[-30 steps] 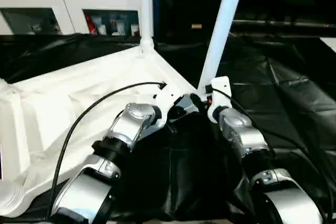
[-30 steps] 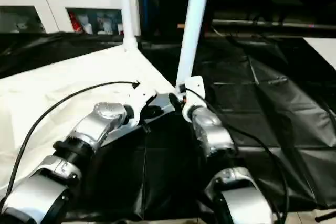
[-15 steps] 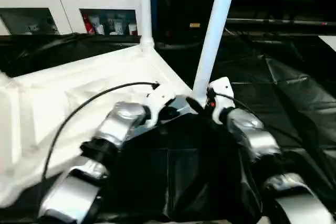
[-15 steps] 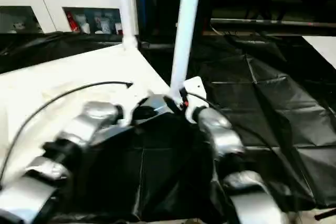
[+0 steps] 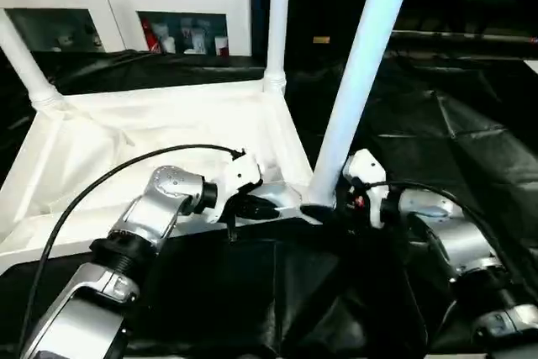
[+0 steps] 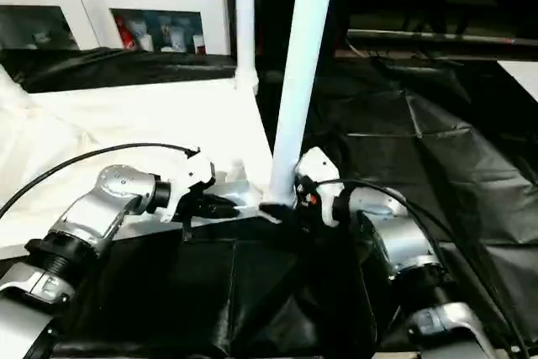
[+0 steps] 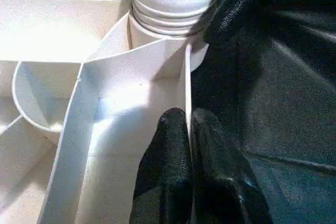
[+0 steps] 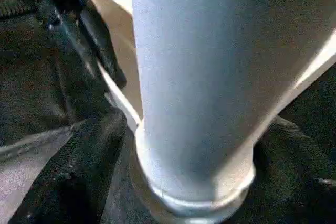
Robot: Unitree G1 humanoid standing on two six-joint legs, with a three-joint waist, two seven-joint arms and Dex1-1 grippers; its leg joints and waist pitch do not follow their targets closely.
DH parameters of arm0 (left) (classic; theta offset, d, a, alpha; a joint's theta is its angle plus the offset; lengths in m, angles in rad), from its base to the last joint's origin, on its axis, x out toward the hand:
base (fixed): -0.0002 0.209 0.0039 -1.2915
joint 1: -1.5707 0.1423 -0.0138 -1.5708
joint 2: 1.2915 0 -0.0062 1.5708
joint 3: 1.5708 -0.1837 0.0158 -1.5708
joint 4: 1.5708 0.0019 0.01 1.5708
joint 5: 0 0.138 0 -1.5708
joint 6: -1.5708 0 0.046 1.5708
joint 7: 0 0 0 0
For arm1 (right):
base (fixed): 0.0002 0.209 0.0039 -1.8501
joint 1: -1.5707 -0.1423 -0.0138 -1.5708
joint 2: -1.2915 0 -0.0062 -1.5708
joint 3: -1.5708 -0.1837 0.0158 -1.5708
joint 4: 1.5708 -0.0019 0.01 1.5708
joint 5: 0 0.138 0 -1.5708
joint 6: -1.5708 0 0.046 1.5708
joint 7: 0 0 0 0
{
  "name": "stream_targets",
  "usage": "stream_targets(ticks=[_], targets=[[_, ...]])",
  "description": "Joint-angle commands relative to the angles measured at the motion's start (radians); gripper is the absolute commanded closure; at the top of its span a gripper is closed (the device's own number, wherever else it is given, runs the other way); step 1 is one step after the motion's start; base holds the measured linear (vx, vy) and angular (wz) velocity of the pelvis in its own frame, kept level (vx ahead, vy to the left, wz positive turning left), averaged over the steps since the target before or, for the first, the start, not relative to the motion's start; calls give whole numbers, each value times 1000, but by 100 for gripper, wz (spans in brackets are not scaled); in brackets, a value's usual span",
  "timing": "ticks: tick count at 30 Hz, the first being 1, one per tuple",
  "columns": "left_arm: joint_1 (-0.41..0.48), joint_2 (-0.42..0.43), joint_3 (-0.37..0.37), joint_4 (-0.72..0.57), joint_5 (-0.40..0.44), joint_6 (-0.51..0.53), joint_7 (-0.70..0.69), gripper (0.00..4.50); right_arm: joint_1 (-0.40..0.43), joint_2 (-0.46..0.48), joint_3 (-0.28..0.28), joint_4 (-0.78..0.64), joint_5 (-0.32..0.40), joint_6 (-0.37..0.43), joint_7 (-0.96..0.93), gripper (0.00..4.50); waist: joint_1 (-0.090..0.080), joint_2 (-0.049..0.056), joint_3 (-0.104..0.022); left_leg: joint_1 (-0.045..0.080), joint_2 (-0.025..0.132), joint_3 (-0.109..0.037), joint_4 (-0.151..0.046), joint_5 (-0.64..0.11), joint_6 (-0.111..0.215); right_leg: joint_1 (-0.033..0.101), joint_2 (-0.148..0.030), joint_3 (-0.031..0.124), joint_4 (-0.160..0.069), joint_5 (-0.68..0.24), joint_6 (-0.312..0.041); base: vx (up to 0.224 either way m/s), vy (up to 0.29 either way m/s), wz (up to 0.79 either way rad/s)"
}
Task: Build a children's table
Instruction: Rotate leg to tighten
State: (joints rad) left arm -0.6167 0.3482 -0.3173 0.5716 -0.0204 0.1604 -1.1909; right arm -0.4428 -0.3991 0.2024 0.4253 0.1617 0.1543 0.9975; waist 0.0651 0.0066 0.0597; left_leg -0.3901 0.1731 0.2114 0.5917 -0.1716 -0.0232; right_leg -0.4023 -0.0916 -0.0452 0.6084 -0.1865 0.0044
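The left hand point(image 7: 189, 145) is pinched shut on the thin upright rim of the small white plastic children's table point(image 5: 151, 136), close to its near corner. That grip looks meant to steady the piece while the corner is worked. The right hand point(image 8: 184, 150) stands wide open astride the base of the near long white tapered tube leg point(image 5: 357, 81), one black finger point(image 8: 79, 166) on each side of the tube where it enters its round corner socket. Whether the fingers press the tube or merely flank it cannot be told. Placed this low, the hand seems set to seat or guide the leg rather than carry it.

The table lies upside down on the black-covered tabletop point(image 5: 471, 149), ribbed underside up, its near edge just in front of the robot. Thin walls cross the underside and curve into the corner sockets. Three legs show, each rising from a corner: the near one between the hands, a second point(image 5: 277, 14) at the far corner, and a third point(image 5: 25, 60) at the left corner, leaning outward. A grooved collar rings the near leg's foot. A white glass-door cabinet point(image 5: 118, 14) stands behind.
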Motion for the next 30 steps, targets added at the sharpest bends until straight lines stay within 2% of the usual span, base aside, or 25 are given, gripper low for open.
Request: stream_targets(ticks=[1,3,4,5,9,16,19,20,21,22,23,24,25,26,27,29,30], targets=[[11,-2,-4,-23,-19,2,-13,450,6,0,10,-20,10,23,21,101,2,-6,-66,27,61,-32,-74,-272,22,38,-62,40,-76,-225,-252,0,0,0],[13,-1,-1,-28,-18,6,-13,450,3,2,8,-18,11,31,25,110,3,-5,-66,28,62,-32,-75,-271,20,38,-62,40,-76,-231,-250,0,0,0],[16,1,-1,-31,-18,7,-14,450,3,3,7,-19,13,36,30,114,2,-9,-67,27,62,-32,-75,-267,20,38,-61,40,-76,-228,-249,0,0,0],[16,1,-1,-31,-18,7,-14,450,3,3,7,-19,14,36,30,138,2,-7,-67,26,62,-32,-74,-258,22,39,-61,40,-74,-218,-250,0,0,0],[17,1,1,-33,-18,10,-17,450,3,3,5,-23,18,47,38,166,3,-8,-67,27,61,-31,-73,-248,28,38,-60,40,-73,-207,-252,0,0,0],[19,0,2,-36,-17,20,-18,450,5,17,2,0,5,40,13,175,3,-9,-68,25,60,-31,-71,-236,31,40,-61,39,-72,-200,-254,0,0,0],[14,-17,12,-21,-10,27,28,450,-8,48,-24,55,-16,39,-84,175,0,-8,-67,26,60,-31,-72,-249,26,37,-61,39,-74,-219,-253,0,0,0],[8,-31,18,-6,0,22,68,450,-19,69,-43,90,-27,38,-152,175,-4,-8,-64,27,59,-33,-75,-276,10,34,-62,39,-78,-264,-246,0,0,0],[-2,-51,27,16,12,26,124,450,-25,90,-59,116,-33,35,-211,175,-8,-13,-63,27,58,-34,-76,-291,5,34,-62,39,-81,-289,-240,0,0,0],[-14,-76,37,36,22,53,185,450,-35,124,-83,148,-39,37,-301,176,-11,-11,-61,30,57,-36,-77,-315,-9,32,-63,38,-87,-347,-224,0,0,0],[-22,-94,45,46,27,78,228,450,-41,149,-100,170,-41,43,-364,176,-12,-8,-60,38,58,-35,-76,-335,-23,22,-64,41,-90,-386,-215,0,0,0],[-37,-131,64,66,32,125,311,450,-55,197,-134,212,-48,51,-498,176,-13,-8,-59,38,58,-37,-76,-347,-28,21,-65,41,-94,-407,-209,0,0,0],[-37,-131,64,66,32,125,311,450,-55,197,-134,212,-48,51,-498,176,-18,-10,-58,35,56,-43,-81,-359,-44,25,-65,37,-94,-442,-195,0,0,0],[-44,-150,76,75,31,142,351,450,-61,216,-151,231,-49,52,-558,176,-21,-14,-59,34,55,-44,-81,-367,-47,26,-64,34,-97,-463,-178,0,0,0],[-56,-180,94,90,28,165,408,450,-71,247,-174,263,-48,50,-640,176,-23,-13,-59,39,56,-42,-80,-383,-47,18,-63,37,-102,-464,-172,0,0,0],[-68,-214,102,107,34,176,477,450,-83,286,-198,307,-48,39,-738,176,-27,-16,-60,37,54,-43,-80,-385,-43,20,-63,37,-104,-459,-171,0,0,0],[-71,-228,101,113,40,173,502,450,-88,302,-201,326,-52,31,-772,176,-25,-13,-60,38,54,-41,-80,-381,-37,17,-64,38,-107,-451,-168,0,0,0]])
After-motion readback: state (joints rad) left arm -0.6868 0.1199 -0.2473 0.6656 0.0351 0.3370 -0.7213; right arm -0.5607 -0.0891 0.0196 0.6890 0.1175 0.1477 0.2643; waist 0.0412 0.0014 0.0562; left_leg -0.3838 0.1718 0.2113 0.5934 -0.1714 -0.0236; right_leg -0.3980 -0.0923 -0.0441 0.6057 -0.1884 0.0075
